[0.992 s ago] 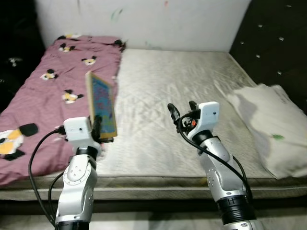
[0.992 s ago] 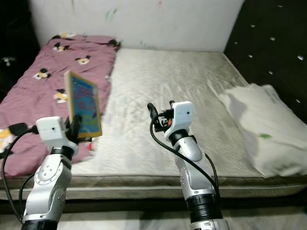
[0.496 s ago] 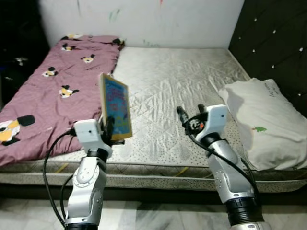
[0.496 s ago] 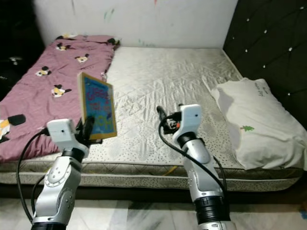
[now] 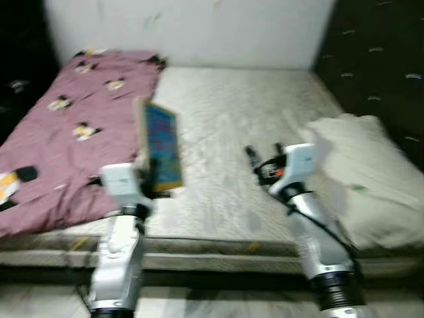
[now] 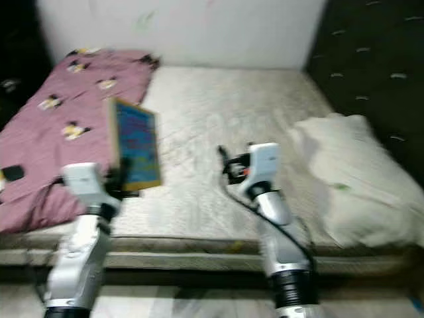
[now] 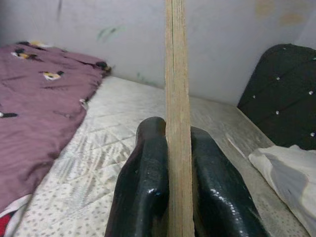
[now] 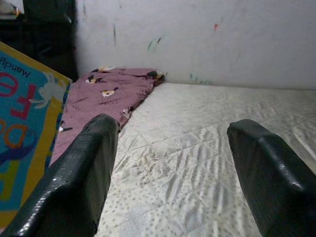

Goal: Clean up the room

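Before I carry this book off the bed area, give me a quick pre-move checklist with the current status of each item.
1. Grip on the book: ok. The left gripper has a finger on each side of it, pressed against both faces.
2. Book posture: ok. It stands upright on edge above the gripper, cover facing the right arm.
3. Right gripper: ok. Fingers spread wide, holding nothing, raised over the mattress.
4. Gap between the arms: ok. The book and the right gripper are apart in the head views.
5. Head camera sharpness: not ok. Both eye views are blurred.
6. Where to put the book: cannot tell. No shelf or box is visible.
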Controlling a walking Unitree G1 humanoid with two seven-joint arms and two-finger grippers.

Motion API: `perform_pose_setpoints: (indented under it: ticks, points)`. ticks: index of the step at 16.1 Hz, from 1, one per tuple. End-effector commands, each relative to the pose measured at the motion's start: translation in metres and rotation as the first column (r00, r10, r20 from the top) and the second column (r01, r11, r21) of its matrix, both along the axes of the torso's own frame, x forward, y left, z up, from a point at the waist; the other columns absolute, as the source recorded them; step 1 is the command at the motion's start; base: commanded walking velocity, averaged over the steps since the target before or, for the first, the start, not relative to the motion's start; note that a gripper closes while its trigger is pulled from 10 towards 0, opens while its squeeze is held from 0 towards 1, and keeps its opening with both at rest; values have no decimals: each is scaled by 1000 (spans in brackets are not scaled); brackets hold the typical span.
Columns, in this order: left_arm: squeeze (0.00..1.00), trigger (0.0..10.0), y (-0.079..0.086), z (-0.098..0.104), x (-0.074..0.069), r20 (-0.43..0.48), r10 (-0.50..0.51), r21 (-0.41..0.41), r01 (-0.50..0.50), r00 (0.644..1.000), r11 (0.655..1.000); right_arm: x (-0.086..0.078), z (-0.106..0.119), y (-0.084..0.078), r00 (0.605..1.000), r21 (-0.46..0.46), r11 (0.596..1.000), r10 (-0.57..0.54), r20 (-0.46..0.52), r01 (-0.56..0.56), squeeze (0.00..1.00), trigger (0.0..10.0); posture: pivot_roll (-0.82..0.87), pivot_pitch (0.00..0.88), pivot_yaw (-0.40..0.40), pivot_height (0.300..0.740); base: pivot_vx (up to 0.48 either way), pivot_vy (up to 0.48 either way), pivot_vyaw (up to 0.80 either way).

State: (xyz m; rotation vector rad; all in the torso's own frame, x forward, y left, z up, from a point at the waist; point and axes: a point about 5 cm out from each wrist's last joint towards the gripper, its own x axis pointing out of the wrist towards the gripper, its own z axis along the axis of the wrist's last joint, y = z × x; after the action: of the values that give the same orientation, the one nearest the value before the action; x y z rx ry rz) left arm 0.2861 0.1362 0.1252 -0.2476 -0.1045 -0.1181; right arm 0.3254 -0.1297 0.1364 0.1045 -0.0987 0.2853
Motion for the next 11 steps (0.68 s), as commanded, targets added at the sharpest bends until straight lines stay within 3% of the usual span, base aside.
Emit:
perform_pose_setpoints:
  ticks: [1,7,11]
  points:
    - [0,10000,8,11,1,53,25,8,-26,998,1000,2,4,9,1000,10,1000,21,16,-22,0,10000,39,32,-24,740,386,0,0]
    - [0,10000,9,8,1,39,30,12,-30,999,999,3,1,7,1000,45,999,4,-16,-3,0,10000,41,35,-25,740,369,0,0]
    - [0,10000,10,3,3,-6,83,9,-83,996,996,3,0,7,1000,54,999,-1,-30,3,0,10000,40,38,-25,740,0,0,0]
